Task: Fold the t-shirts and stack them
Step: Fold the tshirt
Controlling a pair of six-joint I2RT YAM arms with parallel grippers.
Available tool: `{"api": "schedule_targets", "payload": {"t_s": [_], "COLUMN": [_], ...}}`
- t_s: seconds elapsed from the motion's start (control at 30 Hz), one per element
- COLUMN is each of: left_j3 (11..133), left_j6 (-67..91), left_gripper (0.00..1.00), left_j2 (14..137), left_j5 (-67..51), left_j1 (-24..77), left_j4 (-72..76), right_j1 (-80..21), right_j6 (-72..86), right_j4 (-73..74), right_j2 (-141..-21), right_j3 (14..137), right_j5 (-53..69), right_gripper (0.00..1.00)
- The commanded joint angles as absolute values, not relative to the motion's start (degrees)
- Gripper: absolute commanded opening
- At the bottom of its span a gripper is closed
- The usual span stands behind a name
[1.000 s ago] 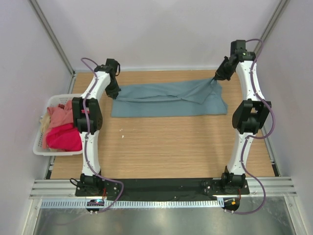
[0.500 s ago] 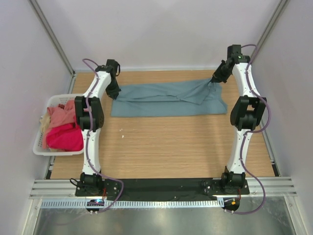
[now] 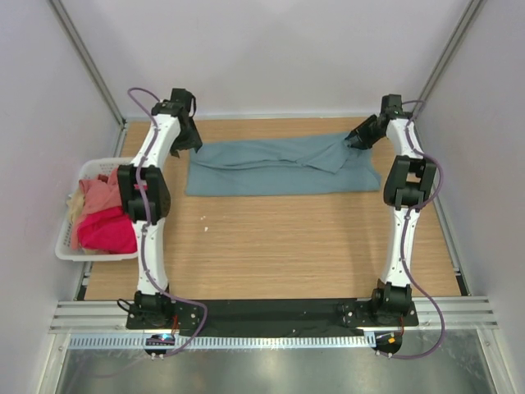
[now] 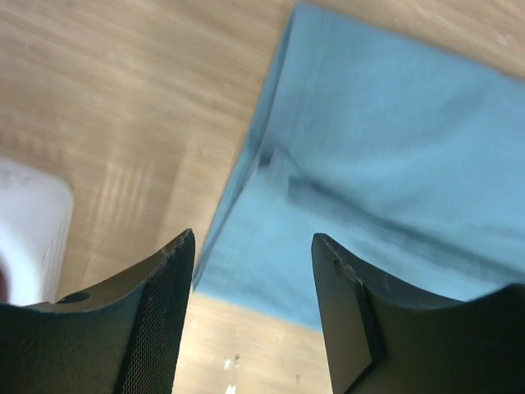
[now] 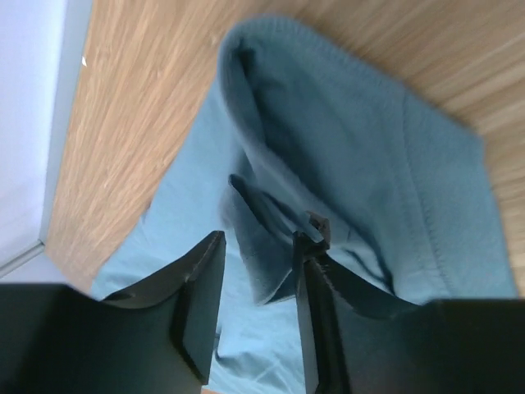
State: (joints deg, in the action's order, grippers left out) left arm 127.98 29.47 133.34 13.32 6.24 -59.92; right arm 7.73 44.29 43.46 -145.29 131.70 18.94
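1. Lying flat across the upper middle of the top view, the large muted grey-teal cloth t-shirt (image 3: 279,168) stretches sideways over the light wooden table (image 3: 271,246), with a loose fold doubled over along its upper edge and bunching toward the right end.
2. The left gripper (image 3: 192,141) hangs at the shirt's upper-left corner. In its wrist view the two black fingers (image 4: 160,316) stand wide apart with nothing between them, so it is released. Below them lies the shirt's left edge, with bare wood in the left half of that frame.
3. A white rounded shape at the left edge of the left wrist view is too blurred to identify.
4. The right gripper (image 3: 357,138) sits at the shirt's upper-right end. In its wrist view the black fingers (image 5: 199,308) are parted. A raised ridge of teal cloth shows in the gap, narrower than it, and nothing looks clamped.
5. At the left edge of the top view, the white plastic slotted basket (image 3: 64,246) holds the other t-shirts. A salmon pink cloth shirt (image 3: 100,195) lies uppermost in the frame, a bright crimson-pink one (image 3: 108,231) below it, and a cream one (image 3: 75,203) against the basket's left wall. All three are crumpled.
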Motion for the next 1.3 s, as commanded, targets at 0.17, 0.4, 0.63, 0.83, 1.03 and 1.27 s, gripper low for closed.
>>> {"api": "schedule_targets", "payload": {"t_s": [0.17,0.4,0.63,0.83,1.03,1.27], "left_j3": [105.7,100.5,104.3,103.0,100.2,95.2], "left_j6": [27.1,28.0,28.8,28.9,28.9,29.2], "left_gripper": [0.55,0.37,0.23,0.14,0.13,0.19], "left_j2": [114.5,116.4,122.7,125.2,126.9,126.0], "left_j5": [4.3,-2.8,-3.3,-1.5,1.4,2.7], "left_j1": [10.4,11.2,10.2,8.7,7.4,7.4], "left_j4": [-51.4,-49.0,-50.7,-52.9,-53.6,-53.4], "right_j1": [10.5,9.3,8.5,8.9,9.8,9.8], "right_j6": [35.5,25.7,23.4,23.4,22.3,21.9], "right_j4": [55.3,60.1,54.5,51.3,49.9,50.6], "right_j2": [-141.0,-127.6,-120.9,-120.8,-125.2,-124.3], "right_j3": [142.2,125.8,109.2,102.8,102.3,95.1], "right_j5": [16.7,10.2,11.6,9.8,6.7,0.8], "right_gripper": [0.64,0.63,0.31,0.11,0.11,0.11]}}
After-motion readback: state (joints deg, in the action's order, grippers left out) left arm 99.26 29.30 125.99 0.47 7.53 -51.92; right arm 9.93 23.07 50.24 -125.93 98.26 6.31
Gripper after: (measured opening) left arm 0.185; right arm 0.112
